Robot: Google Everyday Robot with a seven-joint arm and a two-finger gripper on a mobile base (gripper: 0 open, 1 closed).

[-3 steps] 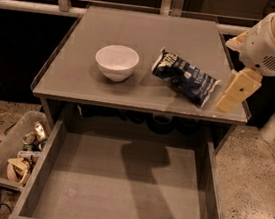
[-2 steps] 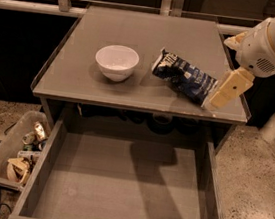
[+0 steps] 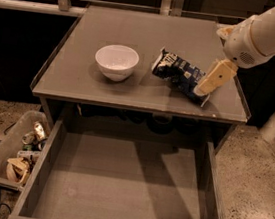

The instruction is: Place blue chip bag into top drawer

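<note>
Now, gripper (image 3: 209,80): at table's (image 3: 137,33) right side, low over bag's right end, near right edge; wide open.
Blue chip bag (image 3: 175,70): flat on table, right of centre, close to front edge.
White bowl (image 3: 116,62): left of bag, a gap betw. them.
Top drawer (image 3: 122,190): open below table's front edge, bottom bare, wide room betw. side walls.
Clear bin (image 3: 1,149): on floor, just left of drawer.

Crinkly glossy foil on blue chip bag (image 3: 177,70); matt cream plastic on pincer (image 3: 202,90) at its right end; smooth matt grey on surface (image 3: 137,33) and top drawer (image 3: 116,194).
</note>
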